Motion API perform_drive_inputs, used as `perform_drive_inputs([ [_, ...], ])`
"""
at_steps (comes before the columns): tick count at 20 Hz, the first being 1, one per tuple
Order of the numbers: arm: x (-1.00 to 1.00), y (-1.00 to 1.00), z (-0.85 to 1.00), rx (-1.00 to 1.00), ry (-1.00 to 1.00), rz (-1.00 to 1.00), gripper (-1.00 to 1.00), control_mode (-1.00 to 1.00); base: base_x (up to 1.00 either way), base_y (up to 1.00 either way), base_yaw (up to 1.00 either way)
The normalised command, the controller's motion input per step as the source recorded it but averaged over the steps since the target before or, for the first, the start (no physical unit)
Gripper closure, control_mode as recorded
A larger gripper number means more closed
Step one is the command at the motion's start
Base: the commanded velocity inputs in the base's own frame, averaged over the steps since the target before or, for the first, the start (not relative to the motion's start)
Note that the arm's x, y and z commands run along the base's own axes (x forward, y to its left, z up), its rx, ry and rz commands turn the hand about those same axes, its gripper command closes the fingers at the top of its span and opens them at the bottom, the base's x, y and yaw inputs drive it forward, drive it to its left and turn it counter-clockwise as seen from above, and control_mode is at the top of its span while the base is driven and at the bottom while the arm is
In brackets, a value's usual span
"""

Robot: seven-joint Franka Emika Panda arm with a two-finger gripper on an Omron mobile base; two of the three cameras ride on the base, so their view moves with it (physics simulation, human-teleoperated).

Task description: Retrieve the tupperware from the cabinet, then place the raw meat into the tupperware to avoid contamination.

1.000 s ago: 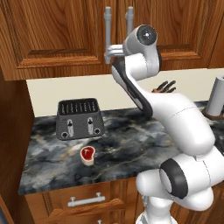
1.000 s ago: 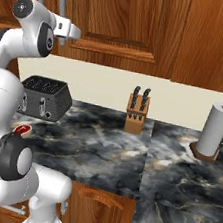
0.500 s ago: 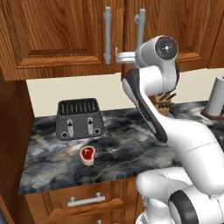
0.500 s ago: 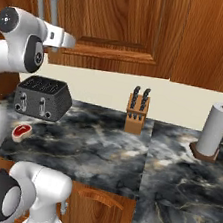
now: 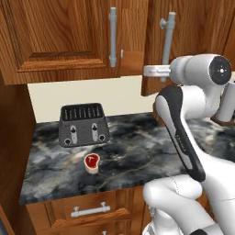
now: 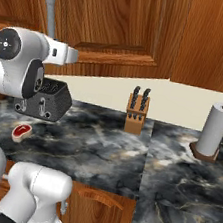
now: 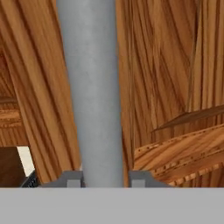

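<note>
My gripper (image 5: 161,72) is shut on the vertical silver handle (image 5: 167,36) of the cabinet's right door (image 5: 193,27), which stands partly swung out. In the hand view the handle (image 7: 92,87) fills the space between the two tips of the gripper (image 7: 103,179). The left door (image 5: 59,32) is closed. The raw meat (image 5: 92,161), a small red steak, lies on the dark marble counter (image 5: 133,151) in front of the toaster, and appears again as the meat (image 6: 21,131) at the left. The tupperware is hidden.
A dark grey toaster (image 5: 84,124) stands at the back left of the counter. A knife block (image 6: 136,113) and a paper towel roll (image 6: 214,130) stand further right. Drawers with horizontal handles (image 5: 90,211) run below the counter edge.
The arm has swung to the right and back, pulling the right door's handle with it. The right door has come away from the left one. Meat and toaster have not moved.
</note>
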Motion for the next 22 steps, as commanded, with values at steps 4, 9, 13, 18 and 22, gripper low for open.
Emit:
perform_drive_inputs([
  [4,-0.46,-0.41,-0.05,0.0,-0.01,0.08,1.0,-1.0,0.0,0.0,0.0],
  [9,-0.27,-0.06,0.0,0.0,0.0,0.0,1.0,-1.0,0.0,0.0,0.0],
  [13,-0.08,-0.05,0.0,0.0,0.01,0.0,1.0,-1.0,0.0,0.0,0.0],
  [18,-0.07,-0.12,-0.01,0.0,0.02,0.0,1.0,-1.0,0.0,0.0,0.0],
  [22,-0.09,-0.04,-0.03,-0.01,0.05,-0.02,1.0,-1.0,0.0,0.0,0.0],
])
